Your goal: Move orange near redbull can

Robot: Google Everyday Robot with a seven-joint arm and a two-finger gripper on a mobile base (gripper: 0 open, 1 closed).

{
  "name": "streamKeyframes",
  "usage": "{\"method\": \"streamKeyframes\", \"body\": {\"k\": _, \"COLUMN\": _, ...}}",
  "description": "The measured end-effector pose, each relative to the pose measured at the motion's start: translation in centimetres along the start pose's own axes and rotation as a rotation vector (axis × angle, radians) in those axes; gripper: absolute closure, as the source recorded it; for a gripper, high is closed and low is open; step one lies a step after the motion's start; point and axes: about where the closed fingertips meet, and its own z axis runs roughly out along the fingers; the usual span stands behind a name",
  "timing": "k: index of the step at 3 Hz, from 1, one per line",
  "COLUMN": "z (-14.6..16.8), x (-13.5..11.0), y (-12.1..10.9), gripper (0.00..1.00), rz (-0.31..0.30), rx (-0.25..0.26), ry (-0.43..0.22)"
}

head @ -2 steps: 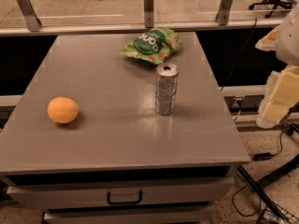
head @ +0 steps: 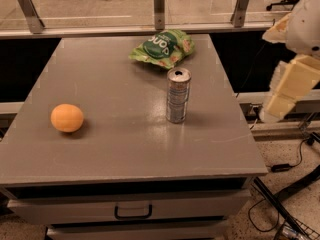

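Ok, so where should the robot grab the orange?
Across its middle, the widest part, coming straight down from above. The orange is a round ball sitting alone on the left of the table, with nothing touching it, so a top grasp would probably be simplest. The gripper hangs beyond the table's right edge, past the can.

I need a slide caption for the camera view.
Orange left, redbull can centre, gripper far right, touching neither.
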Motion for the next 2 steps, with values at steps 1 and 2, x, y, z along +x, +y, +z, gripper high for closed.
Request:
{"method": "streamKeyframes", "body": {"k": 1, "z": 0.7, "x": -4.5, "y": -1.0, "gripper": 0.00, "rz": -0.019, "rx": -0.017, "ry": -0.064}}
{"method": "streamKeyframes", "body": {"k": 2, "z": 3.2, "x": -10.4, "y": -1.3, "gripper": 0.00, "rz": -0.060, "rx": -0.052, "ry": -0.100}}
